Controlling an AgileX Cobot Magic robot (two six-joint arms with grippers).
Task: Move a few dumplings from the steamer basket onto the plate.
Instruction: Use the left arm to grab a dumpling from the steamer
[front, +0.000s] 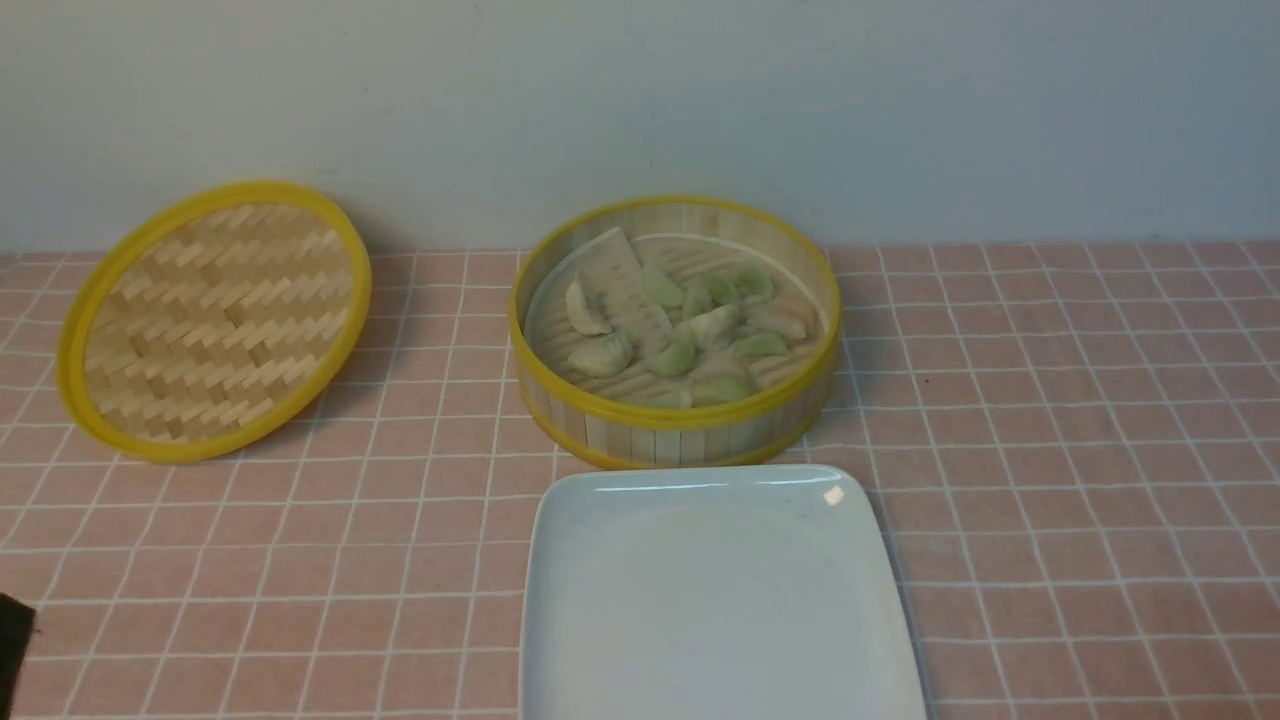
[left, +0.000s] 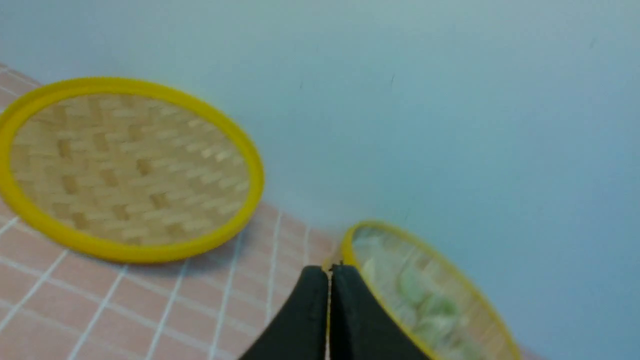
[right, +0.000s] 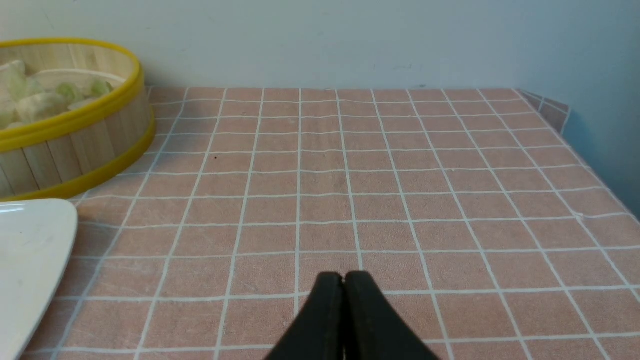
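The steamer basket (front: 675, 435) stands mid-table near the wall, with several pale green and creamy dumplings (front: 700, 330) lying on its liner. Just in front of it the white plate (front: 700, 600) lies bare. In the left wrist view my left gripper (left: 328, 270) is shut with nothing in it, held off to the side of the steamer basket (left: 350, 240), whose dumplings (left: 425, 305) look blurred. My right gripper (right: 343, 275) is shut and holds nothing over the tablecloth. It is well apart from the steamer basket (right: 75, 145), the dumplings (right: 45, 100) and the plate (right: 30, 250).
The flat woven lid (front: 215, 320) with its yellow rim leans at the back left, and the left wrist view shows this lid (left: 125, 170) too. A pink checked cloth (front: 1080, 450) covers the table. The table's edge (right: 595, 165) shows in the right wrist view. A black sliver (front: 12, 640) shows at the front view's lower left edge.
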